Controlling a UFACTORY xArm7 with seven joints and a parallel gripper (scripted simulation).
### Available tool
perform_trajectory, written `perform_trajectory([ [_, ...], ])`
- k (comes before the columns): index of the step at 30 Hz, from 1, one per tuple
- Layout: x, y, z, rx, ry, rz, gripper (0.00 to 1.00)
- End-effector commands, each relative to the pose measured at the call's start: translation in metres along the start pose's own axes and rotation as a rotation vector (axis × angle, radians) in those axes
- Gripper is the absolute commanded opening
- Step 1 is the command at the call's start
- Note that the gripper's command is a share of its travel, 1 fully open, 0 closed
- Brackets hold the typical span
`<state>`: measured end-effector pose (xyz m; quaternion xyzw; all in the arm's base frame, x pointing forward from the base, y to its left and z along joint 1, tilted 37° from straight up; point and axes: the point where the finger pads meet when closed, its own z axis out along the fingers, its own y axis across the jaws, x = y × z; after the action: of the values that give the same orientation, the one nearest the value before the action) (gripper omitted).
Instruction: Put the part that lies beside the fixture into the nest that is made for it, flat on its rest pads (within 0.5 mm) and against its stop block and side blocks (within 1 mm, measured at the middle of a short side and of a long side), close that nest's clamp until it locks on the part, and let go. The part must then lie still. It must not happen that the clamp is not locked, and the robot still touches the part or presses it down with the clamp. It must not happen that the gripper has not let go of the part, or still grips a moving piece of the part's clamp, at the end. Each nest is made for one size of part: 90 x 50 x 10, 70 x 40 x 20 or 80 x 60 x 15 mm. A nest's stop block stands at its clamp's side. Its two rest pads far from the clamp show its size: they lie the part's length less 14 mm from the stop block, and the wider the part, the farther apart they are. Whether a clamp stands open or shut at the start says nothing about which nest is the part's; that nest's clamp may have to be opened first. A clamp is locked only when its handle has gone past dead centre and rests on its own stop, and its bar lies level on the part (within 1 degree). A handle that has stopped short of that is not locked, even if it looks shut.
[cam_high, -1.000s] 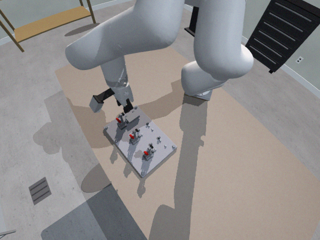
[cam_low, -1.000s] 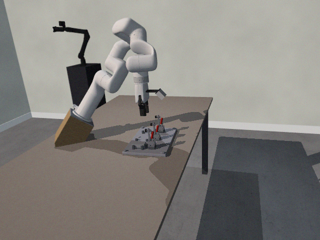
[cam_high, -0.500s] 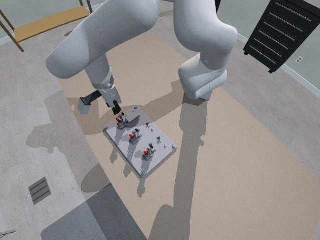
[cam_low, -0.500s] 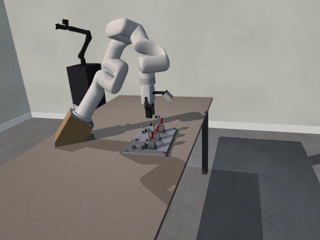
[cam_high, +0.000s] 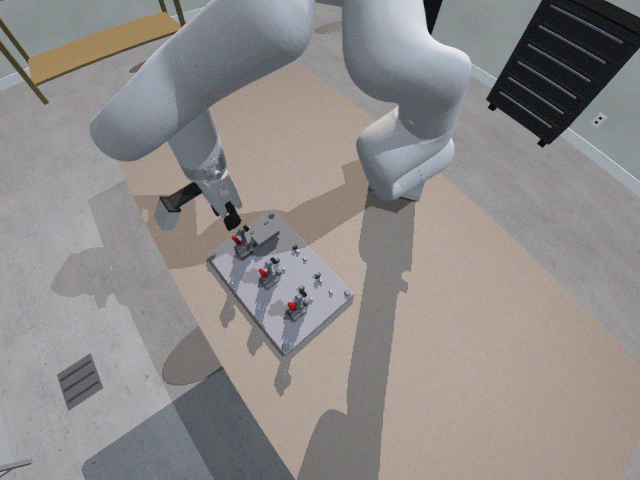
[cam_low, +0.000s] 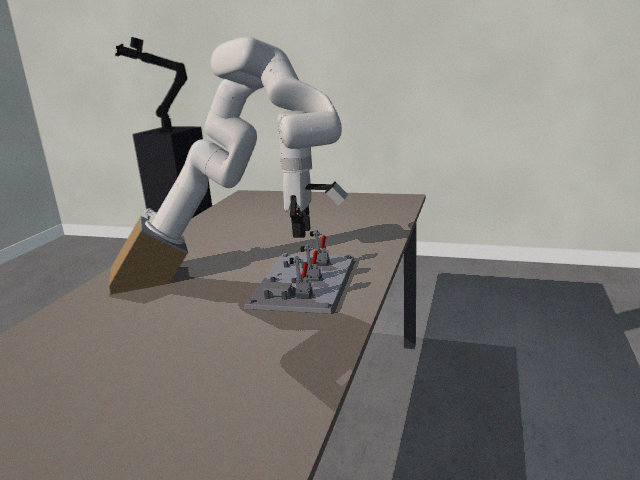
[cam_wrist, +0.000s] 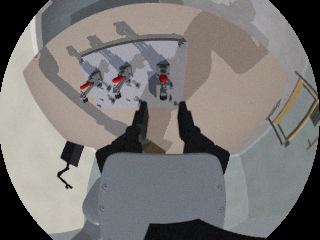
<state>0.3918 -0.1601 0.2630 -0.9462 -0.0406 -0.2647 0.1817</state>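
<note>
Hovering above one end of the plate (cam_high: 323, 308) (cam_low: 315, 304) (cam_wrist: 177, 55) on the counter (cam_high: 491, 361) (cam_low: 155, 372) (cam_wrist: 240, 100), the tool (cam_high: 225, 217) (cam_low: 299, 229) (cam_wrist: 163, 108) has its fingers partly apart, holding nothing; the grey block (cam_high: 266, 236) (cam_wrist: 163, 94) lies on the plate beside the end clamp (cam_high: 242, 249) (cam_low: 322, 255) (cam_wrist: 163, 69).

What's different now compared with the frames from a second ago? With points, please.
The hand (cam_high: 225, 217) (cam_low: 298, 228) (cam_wrist: 163, 108) moved leftward in the top view, and rightward and slightly lower in the exterior view. Nothing was visibly taken hold of or let go. The fixture plate (cam_high: 320, 312) (cam_low: 319, 305) (cam_wrist: 175, 55) and its red handles (cam_high: 263, 273) (cam_low: 314, 257) (cam_wrist: 118, 79) stayed put.
</note>
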Motion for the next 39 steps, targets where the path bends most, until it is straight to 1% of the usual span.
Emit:
perform_trajectory([
  [1, 0.0, 0.001, 0.004, -0.002, 0.002, 0.001, 0.47],
  [7, 0.0, 0.001, 0.014, -0.002, 0.002, 0.001, 0.47],
  [20, 0.0, 0.001, 0.058, -0.002, 0.002, 0.001, 0.47],
  [22, 0.0, 0.001, 0.058, -0.002, 0.002, 0.001, 0.47],
  [27, 0.0, 0.001, 0.072, -0.002, 0.002, 0.001, 0.47],
  [31, 0.0, 0.001, 0.079, -0.002, 0.002, 0.001, 0.47],
  [39, 0.0, 0.001, 0.083, -0.002, 0.002, 0.001, 0.47],
])
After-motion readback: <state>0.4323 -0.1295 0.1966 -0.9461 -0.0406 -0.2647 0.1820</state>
